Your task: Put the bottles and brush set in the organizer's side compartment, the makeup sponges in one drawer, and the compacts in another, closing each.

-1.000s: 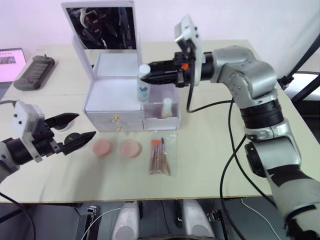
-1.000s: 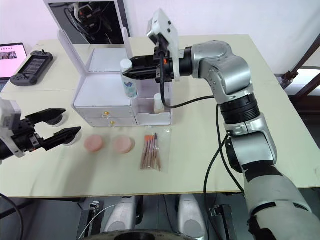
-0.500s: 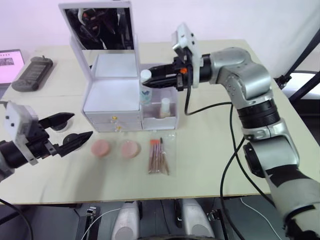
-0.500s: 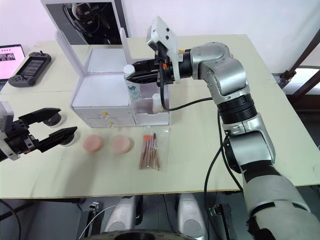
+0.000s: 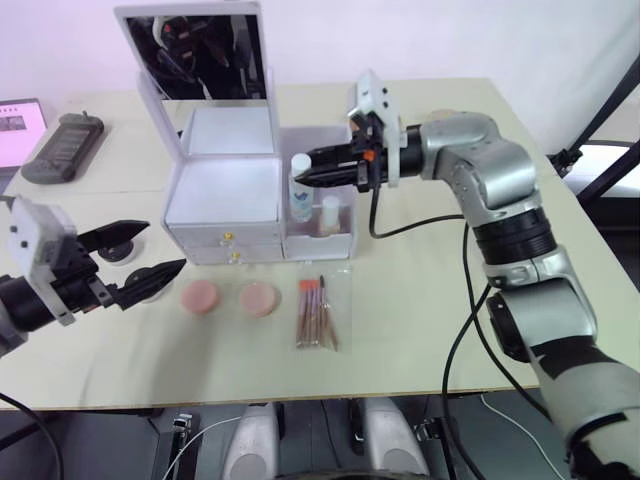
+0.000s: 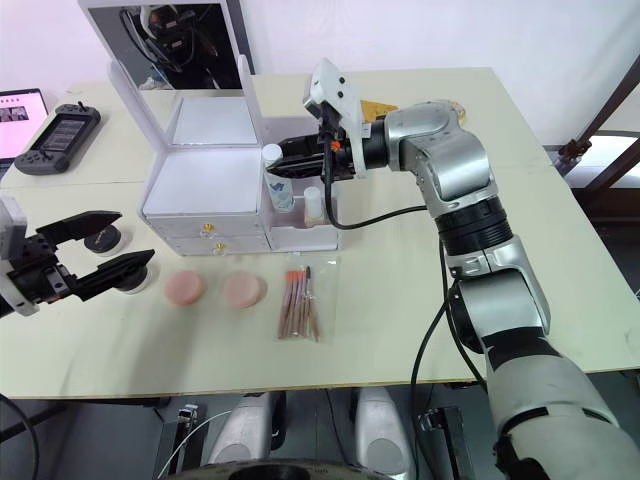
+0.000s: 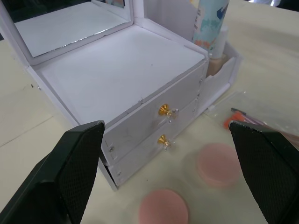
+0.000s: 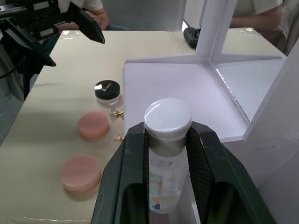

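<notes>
The white organizer stands open with both drawers shut. My right gripper is shut on the neck of a clear bottle with a white cap. That bottle is held up over the floor of the side compartment, next to a small bottle. Two pink makeup sponges and the bagged brush set lie in front of the organizer. A black compact sits left of the drawers. My left gripper hovers open by that compact, facing the drawers.
The organizer's mirror lid stands upright at the back. A dark handheld device and a screen lie at the far left. A person sits beyond the table's left end. Bare tabletop spreads right of the brush set.
My right gripper has lowered the bottle from above the organizer down toward the floor of the side compartment, beside the small bottle. The left gripper has stayed open in about the same place.
</notes>
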